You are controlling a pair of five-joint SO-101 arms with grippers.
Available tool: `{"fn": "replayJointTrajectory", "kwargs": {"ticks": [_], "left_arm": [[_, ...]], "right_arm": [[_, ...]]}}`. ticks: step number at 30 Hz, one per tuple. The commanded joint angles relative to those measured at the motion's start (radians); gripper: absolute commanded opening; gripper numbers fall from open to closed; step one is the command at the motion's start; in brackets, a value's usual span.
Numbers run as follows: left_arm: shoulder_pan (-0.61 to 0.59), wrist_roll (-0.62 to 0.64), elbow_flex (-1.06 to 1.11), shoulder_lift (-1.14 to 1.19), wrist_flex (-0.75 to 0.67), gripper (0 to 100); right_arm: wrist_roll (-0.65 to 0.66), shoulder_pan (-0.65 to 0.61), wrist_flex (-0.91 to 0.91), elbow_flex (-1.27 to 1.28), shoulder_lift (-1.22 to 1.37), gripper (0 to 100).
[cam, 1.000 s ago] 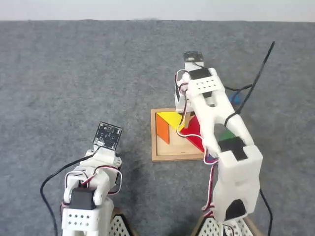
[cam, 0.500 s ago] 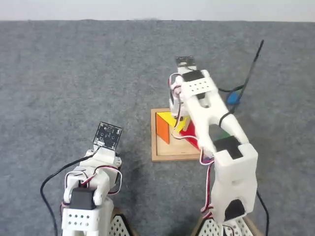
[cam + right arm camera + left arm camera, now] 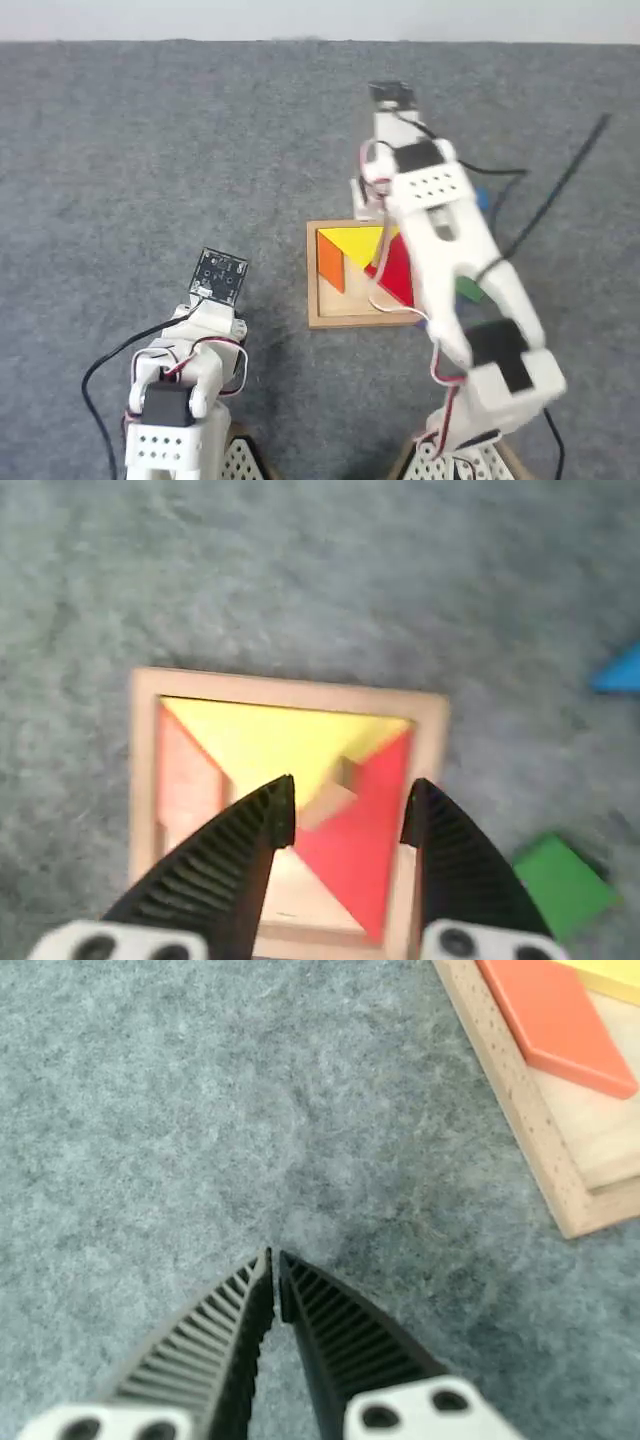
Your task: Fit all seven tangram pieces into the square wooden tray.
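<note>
Hanging over the tray (image 3: 290, 685), the right gripper (image 3: 350, 805) gapes wide, empty, above the yellow piece (image 3: 280, 740) and red piece (image 3: 350, 855); the left gripper (image 3: 275, 1257) sits pinched closed over carpet (image 3: 200, 1110).

Grey tabletop (image 3: 150, 140) lit brightly and evenly by soft light from above, shadows kept faint, a darker patch thrown beneath the left pincer (image 3: 276, 1258) tips, a thin shadow laid along the wooden tray (image 3: 520, 1110) rim, a dark edge cast beside the green piece (image 3: 560, 885)
</note>
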Motion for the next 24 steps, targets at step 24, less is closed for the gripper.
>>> {"fn": "replayJointTrajectory", "kwargs": {"ticks": [24], "left_arm": [[-0.005, 0.008, -0.012, -0.025, 0.005, 1]], "right_arm": [[0.075, -0.061, -0.252, 0.144, 0.079, 2.7]]}}
